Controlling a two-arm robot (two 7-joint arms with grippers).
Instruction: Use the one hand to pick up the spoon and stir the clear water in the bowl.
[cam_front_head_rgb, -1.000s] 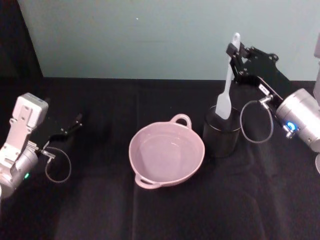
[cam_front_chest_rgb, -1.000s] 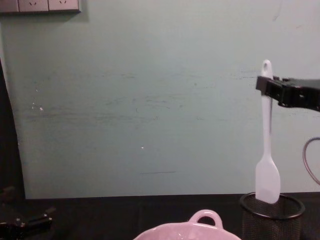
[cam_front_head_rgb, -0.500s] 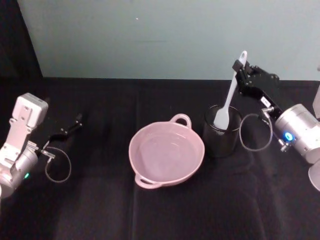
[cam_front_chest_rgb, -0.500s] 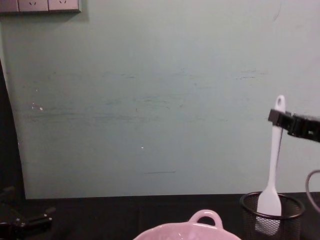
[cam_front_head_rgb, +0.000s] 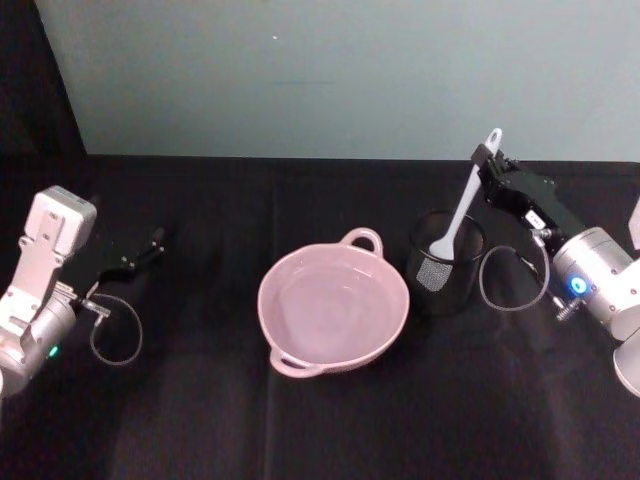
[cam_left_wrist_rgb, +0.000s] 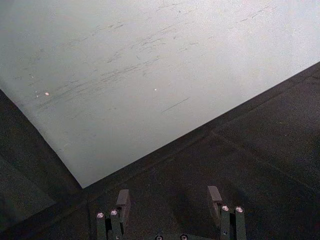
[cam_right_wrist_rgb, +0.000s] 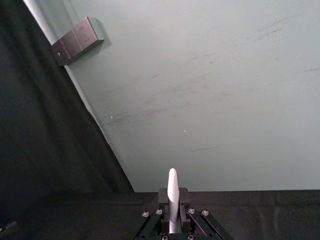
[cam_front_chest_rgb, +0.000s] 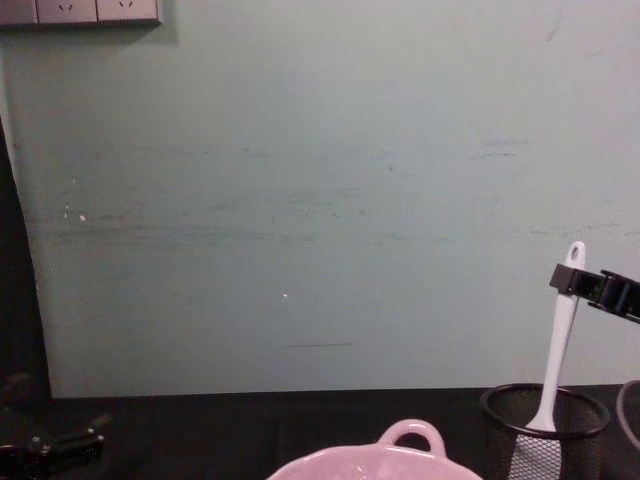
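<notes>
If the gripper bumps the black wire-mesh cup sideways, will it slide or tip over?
The black wire-mesh cup looks light, being open mesh, so a bump would probably shift it on the dark cloth. It stands taller than wide, and the slim white plastic spoon leans inside, held by the right gripper, so tipping seems possible. The pale pink glossy bowl beside it might stop it.
</notes>
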